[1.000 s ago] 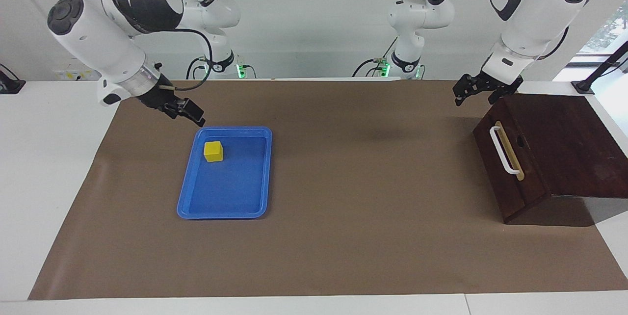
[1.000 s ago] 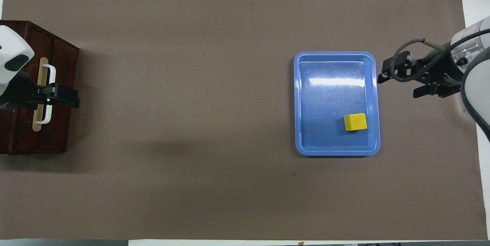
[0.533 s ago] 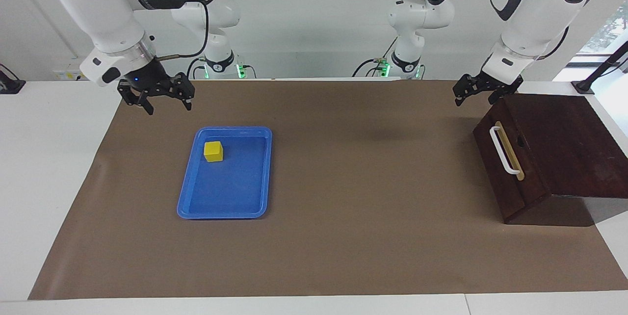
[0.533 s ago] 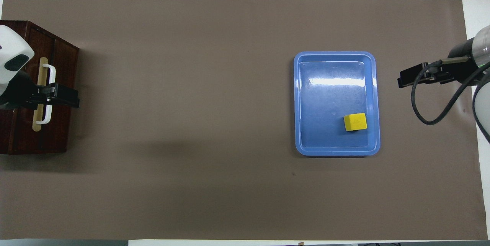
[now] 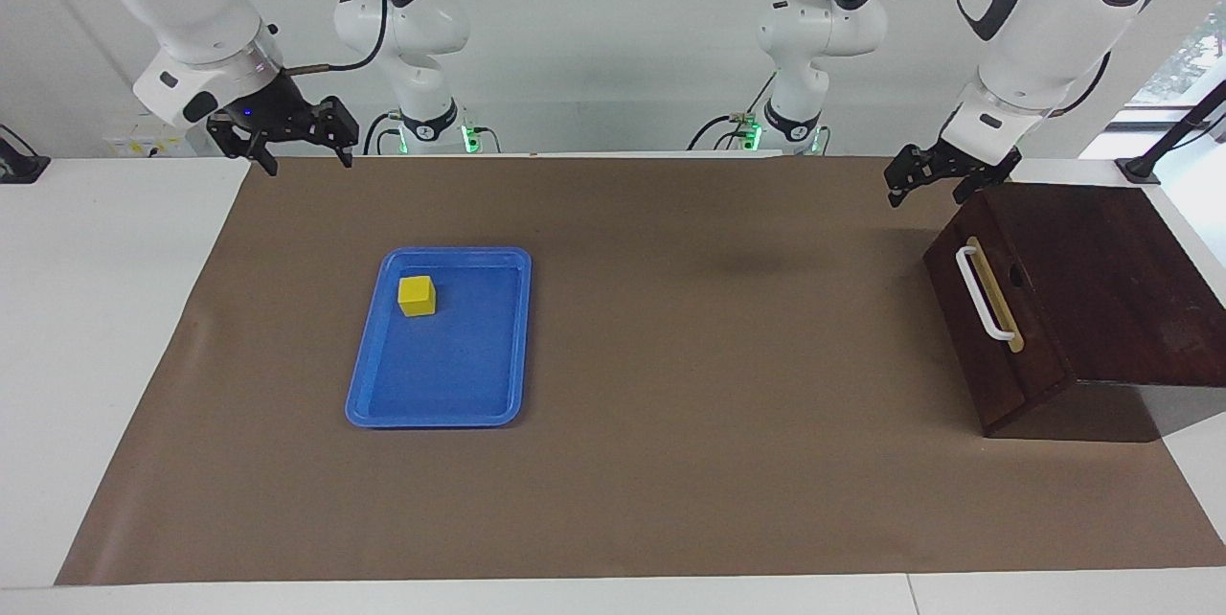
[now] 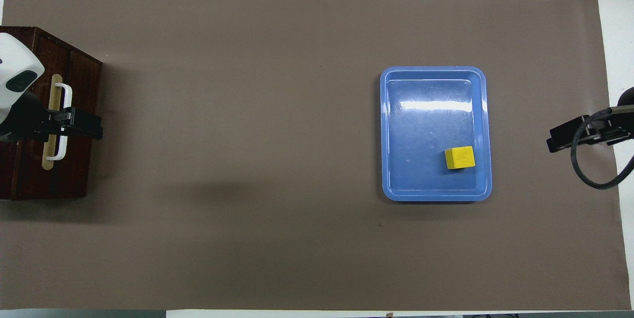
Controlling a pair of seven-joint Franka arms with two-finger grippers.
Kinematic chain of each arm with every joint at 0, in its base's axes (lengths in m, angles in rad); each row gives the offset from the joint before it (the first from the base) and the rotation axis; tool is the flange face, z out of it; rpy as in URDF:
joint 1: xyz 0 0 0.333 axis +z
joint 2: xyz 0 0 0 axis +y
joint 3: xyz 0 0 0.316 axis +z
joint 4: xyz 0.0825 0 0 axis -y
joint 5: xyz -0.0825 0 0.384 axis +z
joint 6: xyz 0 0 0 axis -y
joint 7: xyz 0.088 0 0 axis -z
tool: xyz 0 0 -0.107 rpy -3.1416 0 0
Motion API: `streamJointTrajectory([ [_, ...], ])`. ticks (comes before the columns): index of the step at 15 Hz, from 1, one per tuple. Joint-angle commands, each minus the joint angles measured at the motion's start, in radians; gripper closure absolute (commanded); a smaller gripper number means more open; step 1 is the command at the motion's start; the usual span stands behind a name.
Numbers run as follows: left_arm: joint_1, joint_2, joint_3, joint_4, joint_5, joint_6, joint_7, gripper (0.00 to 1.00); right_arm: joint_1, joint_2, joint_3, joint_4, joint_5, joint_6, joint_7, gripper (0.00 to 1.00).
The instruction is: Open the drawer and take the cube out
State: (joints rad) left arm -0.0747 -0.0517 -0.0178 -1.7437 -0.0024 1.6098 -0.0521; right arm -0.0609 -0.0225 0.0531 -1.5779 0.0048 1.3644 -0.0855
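The dark brown box at the left arm's end of the table has its drawer point(image 5: 982, 347) point(image 6: 81, 85) pushed fully in, with the white bar handle point(image 5: 979, 294) point(image 6: 64, 95) showing on the front. A yellow cube point(image 5: 417, 295) point(image 6: 459, 157) lies in a blue tray point(image 5: 436, 419) point(image 6: 436, 196), in the corner nearest the right arm. My left gripper point(image 5: 926, 198) point(image 6: 74, 127) hangs open in the air above the box's handle, touching nothing. My right gripper point(image 5: 306, 163) point(image 6: 569, 139) is raised and open over the mat's edge by the right arm's base, holding nothing.
A brown mat point(image 5: 670, 462) point(image 6: 247, 159) covers most of the white table. Between the tray and the box it lies bare. A black cable point(image 6: 589, 174) loops down from the right wrist.
The right gripper has risen and drawn back from the tray's edge toward its own base, turning its fingers downward. The left arm, cube, tray and drawer have not moved.
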Motion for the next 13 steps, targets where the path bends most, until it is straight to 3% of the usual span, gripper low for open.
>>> streamJointTrajectory([
  [1, -0.004, -0.008, 0.004, 0.004, 0.018, -0.010, 0.006, 0.00, -0.011, -0.039, 0.008, -0.089, -0.055, 0.040, 0.017, 0.00],
  [5, -0.004, -0.008, 0.004, 0.004, 0.018, -0.010, 0.006, 0.00, -0.011, -0.037, 0.011, -0.093, -0.068, 0.156, 0.013, 0.00],
  [13, -0.004, -0.008, 0.004, 0.004, 0.018, -0.010, 0.006, 0.00, -0.004, -0.037, 0.008, -0.091, -0.062, 0.147, 0.017, 0.00],
])
